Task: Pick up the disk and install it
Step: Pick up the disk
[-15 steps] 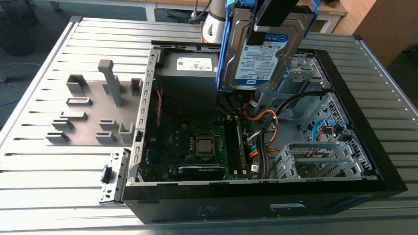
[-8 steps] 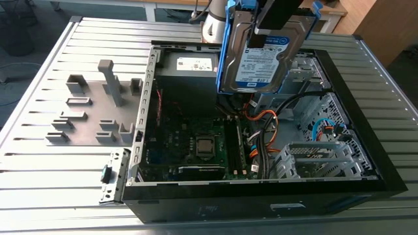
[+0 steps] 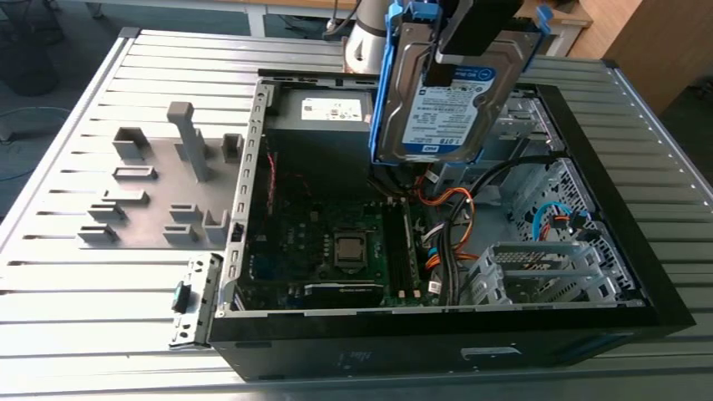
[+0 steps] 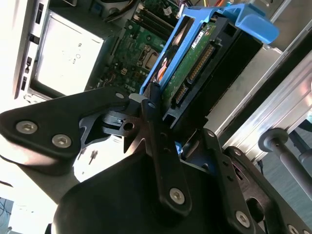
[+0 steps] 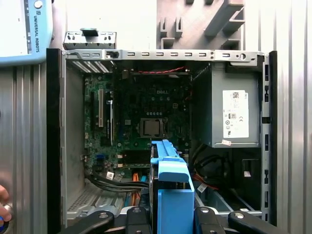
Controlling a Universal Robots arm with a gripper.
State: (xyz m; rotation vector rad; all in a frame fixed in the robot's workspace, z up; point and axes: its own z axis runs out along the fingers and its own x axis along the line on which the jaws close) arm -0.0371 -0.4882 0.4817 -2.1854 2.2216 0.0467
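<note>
Gripper: My black two-finger gripper point(image 5: 173, 217) is clamped on the disk. In the second wrist view its fingers point(image 4: 152, 122) press the flat faces of the disk, with no gap I can see.
Disk: The flat rectangular silver disk point(image 3: 440, 100), with a white-and-blue label and a blue plastic bracket round its edges, hangs on edge and slightly tilted. It is in the air above the case and touches nothing but the gripper.
Directly below: In the first wrist view the bracket's free end sits over a bundle of orange and black cables point(image 5: 134, 183), just beside the green motherboard point(image 5: 141, 112).
Case: The open black computer case point(image 3: 669, 284) lies open side up on the ribbed grey metal table point(image 3: 67, 276). It reaches close to the table's near edge in the exterior view.
Inside the case: A grey metal power supply box with a white sticker point(image 3: 323, 113) fills a far corner of the case. A perforated silver drive cage point(image 3: 535, 271) sits at the near corner on the exterior view's right.
Off to the side: A grey fixture block with upright pegs point(image 3: 156, 209) stands well apart, toward the table's edge on the exterior view's left.
Step in hand: I judge it to be carrying the disk over the case toward its seat. I cannot tell which bay takes it.
Doing it well: I would grip by the bracket rather than the bare drive, square the tilt to the case walls and travel slowly. I would also stay clear of the cables, which could snag the bracket or the connector edge.
</note>
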